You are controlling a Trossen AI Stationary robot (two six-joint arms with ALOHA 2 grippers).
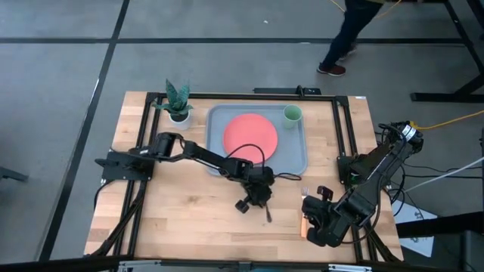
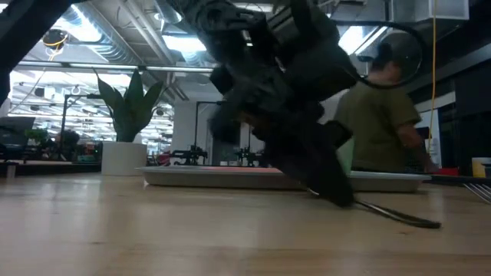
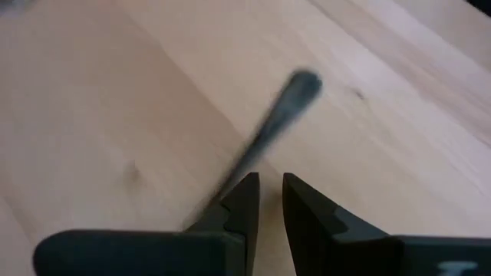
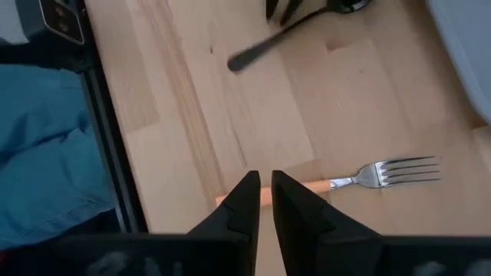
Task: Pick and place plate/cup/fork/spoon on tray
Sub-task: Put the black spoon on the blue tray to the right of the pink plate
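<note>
The dark spoon point(image 1: 267, 212) lies on the wooden table, near the tray's near edge. My left gripper point(image 1: 261, 198) points down at it with its fingers slightly open. In the left wrist view the spoon's handle point(image 3: 284, 107) runs out past one fingertip. The fork point(image 4: 383, 175), with its orange handle, lies flat at the near right. My right gripper point(image 4: 265, 184) is slightly open above the handle's end. The coral plate point(image 1: 251, 136) and the pale-green cup point(image 1: 293, 114) rest on the grey-blue tray point(image 1: 295, 151). My left gripper comes at the spoon from above, its slightly open fingertips point(image 3: 247, 192) right beside the handle point(image 3: 238, 165), toward the bowl end. The handle passes one finger's outer side, not through the gap. The spoon's free end point(image 2: 426, 222) lies on the table. I cannot tell whether the finger touches it.
A white pot with a green plant point(image 1: 179, 106) stands at the tray's far left corner. A person point(image 1: 348, 38) walks beyond the table's far edge. Black rails point(image 1: 344, 136) run along the table's left and right sides. Bare wood lies along the near edge.
</note>
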